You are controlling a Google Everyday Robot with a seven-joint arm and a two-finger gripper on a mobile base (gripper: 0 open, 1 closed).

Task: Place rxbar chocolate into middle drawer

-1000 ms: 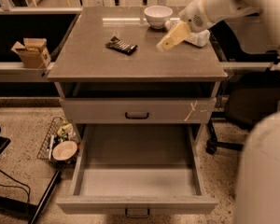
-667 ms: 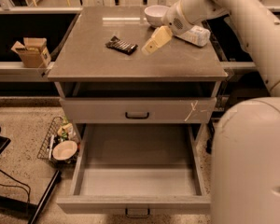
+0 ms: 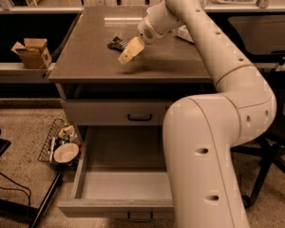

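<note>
The rxbar chocolate, a small flat bar in a dark wrapper, lies on the grey cabinet top toward the back middle. My gripper hangs just above the top, right beside the bar's right end and partly in front of it. The middle drawer is pulled wide out below, with a pale grey inside and nothing in it. My big white arm covers the drawer's right part.
A closed drawer front with a dark handle sits above the open one. A cardboard box stands on the ledge at left. A wire basket with a bowl sits on the floor left of the drawer. A chair base is at right.
My arm has swung left across the cabinet top, and the gripper has come from the right back of the top to the bar's right end. The bar has not moved.
</note>
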